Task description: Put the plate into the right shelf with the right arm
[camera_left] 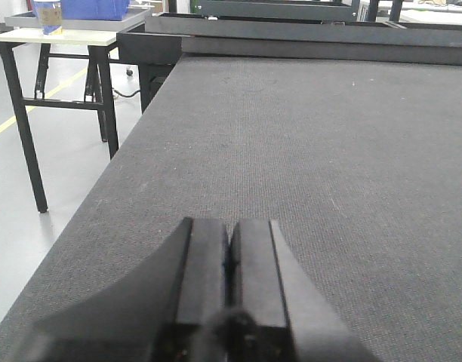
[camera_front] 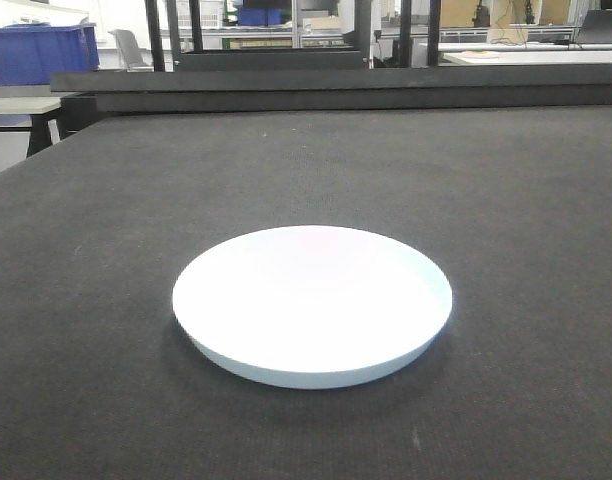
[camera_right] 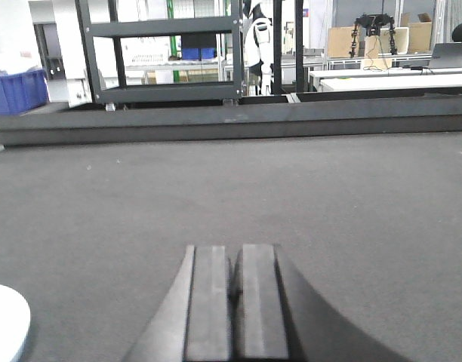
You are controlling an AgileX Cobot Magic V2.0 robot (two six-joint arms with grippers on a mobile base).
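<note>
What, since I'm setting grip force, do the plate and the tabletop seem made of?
Plate: plain white, glossy and smooth, with a thin upturned rim; ceramic or hard plastic, the look leaves it open. Tabletop: dark grey, matte, with a fine woven grain, probably a fabric or rubbery mat.

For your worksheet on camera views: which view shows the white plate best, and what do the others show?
The exterior front-facing view: the whole plate lies centred on the table. The right wrist view catches only its edge, bottom left; the left wrist view shows none.
</note>
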